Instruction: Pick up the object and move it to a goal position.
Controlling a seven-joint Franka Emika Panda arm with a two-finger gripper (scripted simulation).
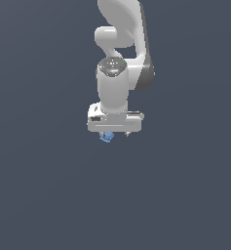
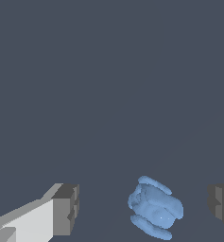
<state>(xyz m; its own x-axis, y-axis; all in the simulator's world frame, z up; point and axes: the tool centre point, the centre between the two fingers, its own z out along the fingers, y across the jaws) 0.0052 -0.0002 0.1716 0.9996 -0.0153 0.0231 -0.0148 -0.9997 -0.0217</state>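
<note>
The robot's white gripper (image 1: 116, 134) hangs low, pointing straight down. The little blue object (image 1: 106, 138) peeks out just under it, at about 7 o'clock from the gripper's middle in the exterior view. Only its top edge hides behind the gripper there.

The wrist view shows more. The blue object (image 2: 155, 207) is lumpy and bumpy, and it sits between the two fingers. One finger pad (image 2: 66, 210) is at 9 o'clock from it. The other pad (image 2: 220, 204) is at 3 o'clock. There is a gap on each side, so nothing touches the object. The jaws are wide apart and hold nothing. The object looks a bit nearer to the 3 o'clock pad than to the other one.

I think this is the grabbing step. The gripper is not lined up around the object, and the squeeze is not done yet.

Next, the open gripper needs to shift, turn and settle around the object, and then the fingers close gently until both pads press it. It is bumpy, so it may turn or slip a little as they close. I cannot tell if the fingers are low enough. After that comes the lift and the trip to the goal. No goal mark shows in either view.
</note>
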